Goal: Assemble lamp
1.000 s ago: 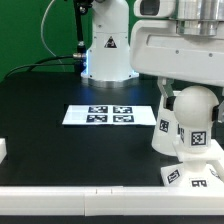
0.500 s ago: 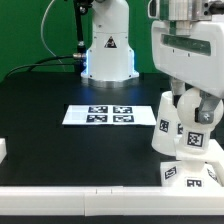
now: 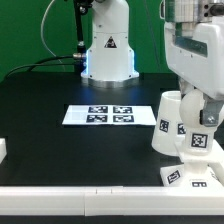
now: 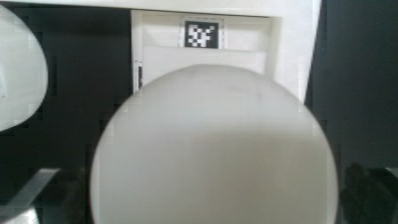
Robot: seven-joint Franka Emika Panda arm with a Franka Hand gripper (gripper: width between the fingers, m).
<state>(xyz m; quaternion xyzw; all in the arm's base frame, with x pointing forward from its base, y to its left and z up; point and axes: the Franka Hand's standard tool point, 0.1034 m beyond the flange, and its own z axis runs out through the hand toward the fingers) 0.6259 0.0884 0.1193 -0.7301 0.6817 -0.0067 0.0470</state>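
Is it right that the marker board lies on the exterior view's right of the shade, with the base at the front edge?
No. In the exterior view the marker board lies on the exterior view's left of the shade, not its right. The base is indeed at the front edge.

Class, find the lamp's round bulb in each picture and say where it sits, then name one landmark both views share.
Exterior view: the bulb stands at that view's right, directly under the gripper, beside the shade.
Wrist view: the bulb fills the middle of the picture as a large white oval.
Shared landmark: the stepped base with its square tags, next to the bulb.
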